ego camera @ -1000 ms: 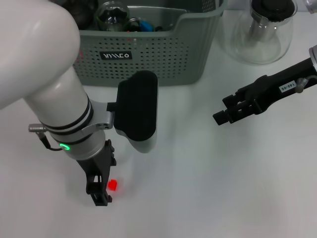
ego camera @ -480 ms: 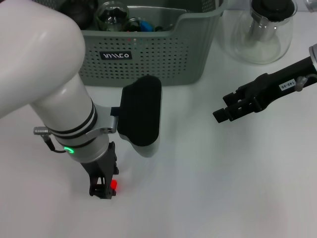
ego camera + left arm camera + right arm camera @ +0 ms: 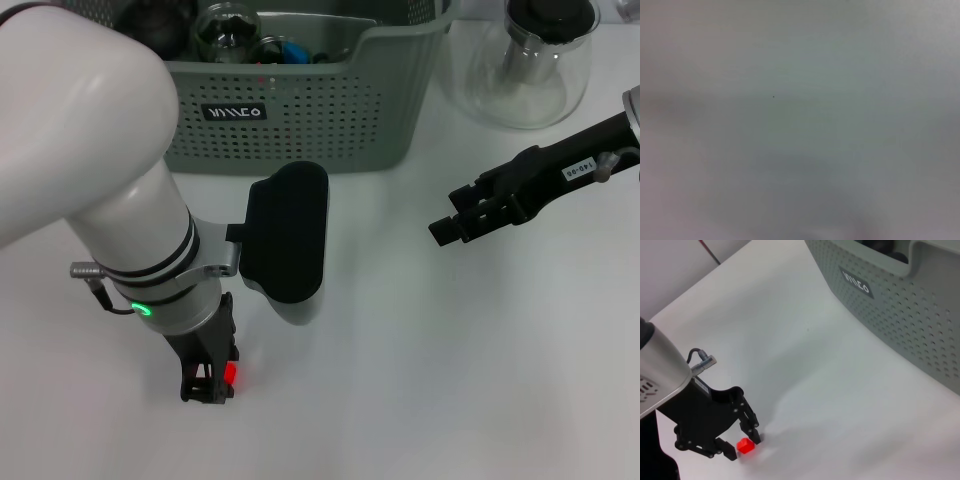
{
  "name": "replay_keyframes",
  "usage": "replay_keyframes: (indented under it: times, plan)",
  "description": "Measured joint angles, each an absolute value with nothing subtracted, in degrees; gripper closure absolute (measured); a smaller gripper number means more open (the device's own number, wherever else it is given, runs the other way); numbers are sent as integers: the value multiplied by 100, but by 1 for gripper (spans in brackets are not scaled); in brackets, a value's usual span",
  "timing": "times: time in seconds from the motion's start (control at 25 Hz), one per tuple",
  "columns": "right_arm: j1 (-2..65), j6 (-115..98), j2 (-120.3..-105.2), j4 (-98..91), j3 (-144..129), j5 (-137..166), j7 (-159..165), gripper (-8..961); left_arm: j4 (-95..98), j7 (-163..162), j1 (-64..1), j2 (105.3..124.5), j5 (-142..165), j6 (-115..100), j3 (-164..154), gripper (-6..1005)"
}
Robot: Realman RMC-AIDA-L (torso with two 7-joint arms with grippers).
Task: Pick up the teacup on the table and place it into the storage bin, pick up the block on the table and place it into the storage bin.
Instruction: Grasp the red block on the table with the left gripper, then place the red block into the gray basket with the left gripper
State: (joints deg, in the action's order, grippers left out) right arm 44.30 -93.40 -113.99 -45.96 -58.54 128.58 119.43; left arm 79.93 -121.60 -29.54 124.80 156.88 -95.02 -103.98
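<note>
left gripper (image 3: 208,385) fingers astride red block (image 3: 230,375), storage bin (image 3: 330,110) label unreadable

The head view looks forward and down from above onto the white worktop (image 3: 420,380), with the storage bin (image 3: 300,110) at the far edge and both arms in frame. The left wrist view sits so close to the worktop that it gives only a grey blur. The right wrist view looks from high on the right side across the worktop (image 3: 805,365) toward the left claw (image 3: 744,447). It shares with the head view the left claw (image 3: 210,388), the red block (image 3: 230,375) (image 3: 745,445) and the bin's labelled wall (image 3: 900,305).
</note>
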Motion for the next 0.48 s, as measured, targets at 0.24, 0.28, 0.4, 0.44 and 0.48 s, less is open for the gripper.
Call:
replay_keyframes:
  times: [0.24, 0.28, 0.4, 0.44, 0.48]
  plan:
    - [4420, -9343, -11399, -4596, -5853, 12858, 11945, 183, 8025, -12196, -2941, 12480, 15609, -9494, -10354, 658]
    - [4416, -9343, -11399, -4596, -5853, 12858, 11945, 183, 8056, -12198, -2938, 12480, 15568, -9516, -10323, 680]
    - [4400, -9343, -11395, -4596, -5853, 12859, 11942, 183, 8273, -12170, -2885, 12481, 15393, -9689, -10120, 743]
    - [4397, -9343, -11396, -4596, -5854, 12858, 11939, 183, 8455, -12154, -2843, 12480, 15249, -9817, -9946, 764]
    - [4395, -9345, -11395, -4596, -5853, 12858, 11936, 183, 8650, -12149, -2817, 12479, 15030, -9973, -9712, 785]
